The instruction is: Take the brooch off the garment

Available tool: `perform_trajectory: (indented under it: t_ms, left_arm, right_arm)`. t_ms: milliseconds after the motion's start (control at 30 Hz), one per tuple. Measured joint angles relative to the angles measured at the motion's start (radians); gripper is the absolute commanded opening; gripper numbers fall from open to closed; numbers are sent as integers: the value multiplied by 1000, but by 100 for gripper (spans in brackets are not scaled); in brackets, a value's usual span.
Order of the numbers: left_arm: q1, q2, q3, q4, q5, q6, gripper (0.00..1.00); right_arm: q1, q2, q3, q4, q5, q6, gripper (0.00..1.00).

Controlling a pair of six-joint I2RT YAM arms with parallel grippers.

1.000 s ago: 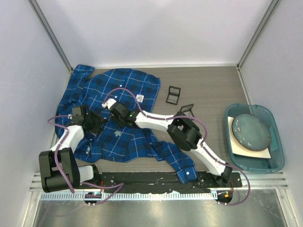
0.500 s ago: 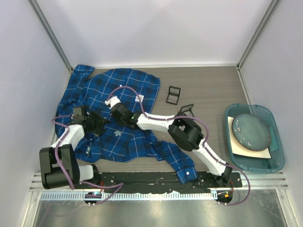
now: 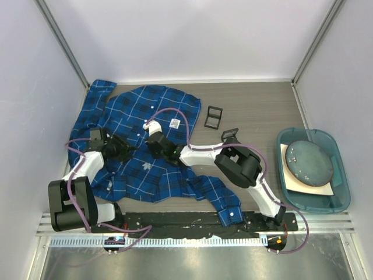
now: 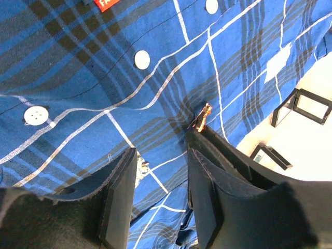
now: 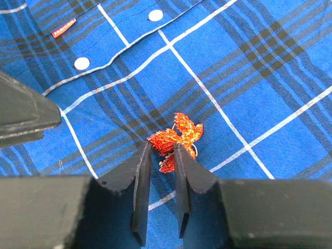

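The garment (image 3: 145,105), a blue and navy plaid shirt with white buttons, lies spread over the left half of the table. The brooch (image 5: 179,136), a glittery orange-red leaf shape, sits on the fabric (image 5: 249,62). My right gripper (image 5: 162,147) is closed narrowly on the brooch's lower leaf. In the left wrist view the brooch (image 4: 203,116) shows edge-on at the right gripper's fingertip. My left gripper (image 4: 162,153) is open just left of it, its fingers a little above the shirt (image 4: 78,67). In the top view both grippers, left (image 3: 120,149) and right (image 3: 156,142), meet mid-shirt and hide the brooch.
Two small black frames (image 3: 214,116) (image 3: 229,134) lie on the table right of the shirt. A teal bin (image 3: 344,192) holding a round grey plate on a board stands at the far right. Walls enclose the table.
My right gripper has turned at the shirt, and the fabric around it has been drawn flatter. My left gripper has moved slightly up and stays beside it.
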Motion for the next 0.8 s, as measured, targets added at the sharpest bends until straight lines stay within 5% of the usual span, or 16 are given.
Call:
perform_trajectory:
  t_ms: [800]
  left_arm:
    - [-234,219,179,21,-17,-4,27]
  right_arm:
    - [-77,-178,-444,422,-101,357,25]
